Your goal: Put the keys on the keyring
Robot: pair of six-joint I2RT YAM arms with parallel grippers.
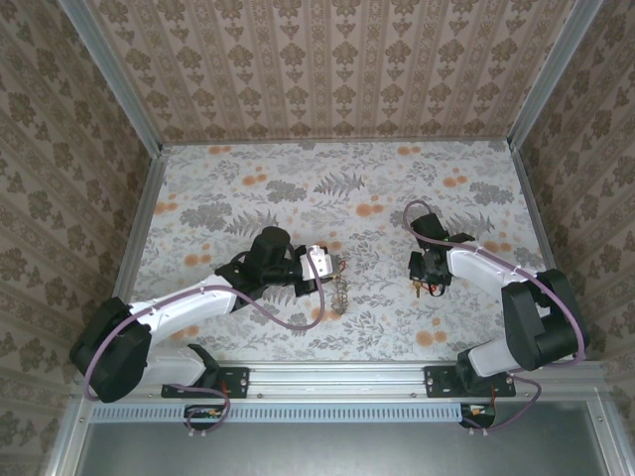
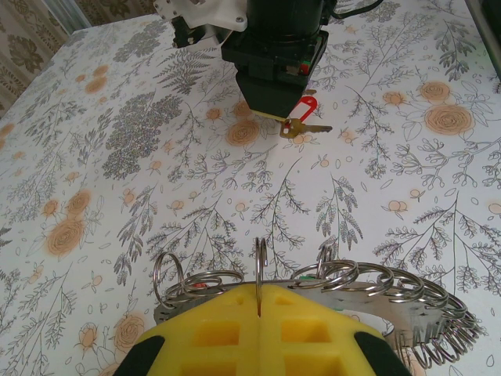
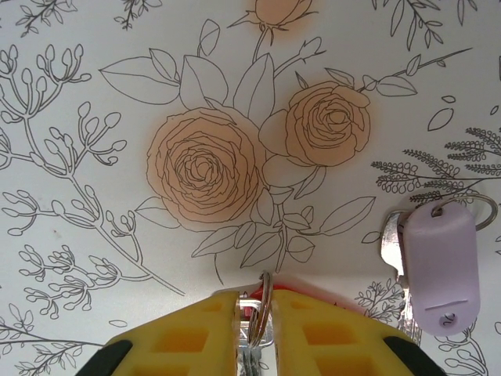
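The keyring [image 2: 407, 309], a flat metal ring carrying several small split rings, hangs from my left gripper [image 2: 259, 294]. Its yellow fingers are shut on one split ring [image 2: 260, 254] that stands upright. From above, that gripper [image 1: 332, 280] is over the keyring [image 1: 338, 296] at mid-table. My right gripper [image 3: 262, 301] is partly open around the small ring of a key with a red tag [image 3: 270, 299], just above the table. The left wrist view shows that red-tagged key [image 2: 304, 117] lying under the right gripper [image 2: 286, 117]. Another key with a lilac tag [image 3: 438, 262] lies to its right.
The floral table [image 1: 298, 188] is walled with patterned panels on three sides. The two grippers face each other about a hand's width apart at mid-table. The arm bases [image 1: 337, 382] sit on the rail at the near edge.
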